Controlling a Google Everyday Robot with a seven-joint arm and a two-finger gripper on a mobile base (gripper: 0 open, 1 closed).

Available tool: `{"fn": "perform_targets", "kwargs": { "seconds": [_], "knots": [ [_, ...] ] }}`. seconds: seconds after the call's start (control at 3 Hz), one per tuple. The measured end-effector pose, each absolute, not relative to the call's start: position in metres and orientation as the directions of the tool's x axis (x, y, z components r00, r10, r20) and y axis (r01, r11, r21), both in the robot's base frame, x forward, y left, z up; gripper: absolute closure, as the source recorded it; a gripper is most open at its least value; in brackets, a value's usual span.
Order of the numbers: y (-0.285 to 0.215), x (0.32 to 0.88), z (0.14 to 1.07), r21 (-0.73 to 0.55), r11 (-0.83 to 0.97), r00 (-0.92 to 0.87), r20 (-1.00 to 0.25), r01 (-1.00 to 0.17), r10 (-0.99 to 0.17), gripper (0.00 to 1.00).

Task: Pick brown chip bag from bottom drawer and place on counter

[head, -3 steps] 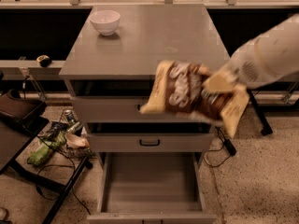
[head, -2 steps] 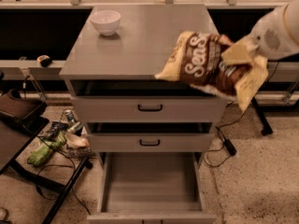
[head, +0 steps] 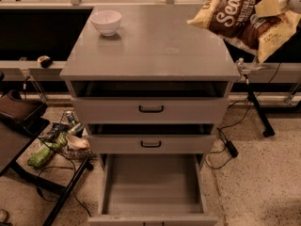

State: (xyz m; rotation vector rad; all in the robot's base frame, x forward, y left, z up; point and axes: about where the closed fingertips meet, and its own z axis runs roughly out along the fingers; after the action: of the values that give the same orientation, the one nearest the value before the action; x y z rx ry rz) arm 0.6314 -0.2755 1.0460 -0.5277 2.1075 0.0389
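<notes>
Item one, far left at 9 o'clock: a dark side table with a green bag and loose clutter beside it, none of it part of the job. Item two: a white bowl stands at the 10 o'clock corner of the tabletop; the other two drawers below are partly drawn. Item three: the bottom drawer, at 6 o'clock, is pulled fully out and shows only its bare grey floor. Item four: the bag hangs in the air at 2 o'clock, its left tip over the right rear edge of the tabletop, the rest beyond that edge, clear of the surface. Item five: the pincer, at the upper right corner, is pinching the bag by its right end. Assessment: the pick is done and the carry to the tabletop is the step in hand. The next move calls for travel toward 9 o'clock until the whole bag is over the surface, short of the bowl, then a descent and release with the bag lying flat.
</notes>
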Motion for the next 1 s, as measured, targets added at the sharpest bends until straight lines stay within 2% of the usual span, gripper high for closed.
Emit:
{"fn": "perform_targets", "kwargs": {
  "seconds": [0.33,0.67,1.0],
  "knots": [
    [-0.294,0.686,1.033,-0.158,0.903,-0.428,-0.839,-0.4,-0.337,1.0],
    [-0.282,0.749,0.994,-0.137,0.872,-0.407,-0.843,-0.469,-0.351,1.0],
    [-0.235,0.822,0.925,-0.073,0.807,-0.385,-0.851,-0.586,-0.357,1.0]
  ]
}}
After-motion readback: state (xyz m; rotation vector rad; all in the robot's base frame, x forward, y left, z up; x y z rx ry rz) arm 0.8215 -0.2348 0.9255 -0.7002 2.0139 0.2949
